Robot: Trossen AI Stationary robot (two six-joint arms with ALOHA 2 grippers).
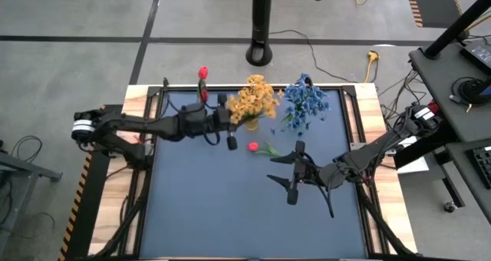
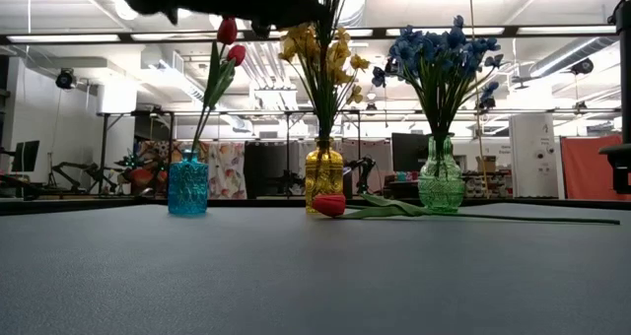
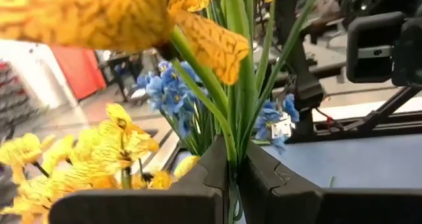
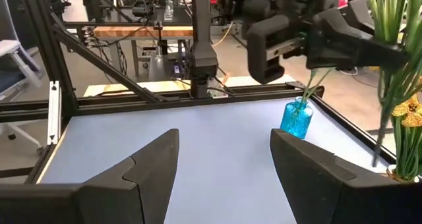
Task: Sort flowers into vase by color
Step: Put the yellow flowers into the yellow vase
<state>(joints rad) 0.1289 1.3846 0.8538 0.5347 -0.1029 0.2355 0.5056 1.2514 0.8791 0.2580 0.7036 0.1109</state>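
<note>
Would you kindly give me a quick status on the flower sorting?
Left gripper shut on yellow stems over the yellow vase. Right gripper open, empty. One red flower left lying on the table. Nothing in the way.

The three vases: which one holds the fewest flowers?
The blue vase at the end of the row: only two red flowers, while the other two hold full bunches.

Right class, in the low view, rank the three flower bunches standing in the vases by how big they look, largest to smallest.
1. Blue flowers in the green vase: widest spread.
2. Yellow flowers in the yellow vase: about as tall but narrower, and their top is hidden by an arm, so the first two are close.
3. Red flowers in the blue vase: clearly smallest.
</note>
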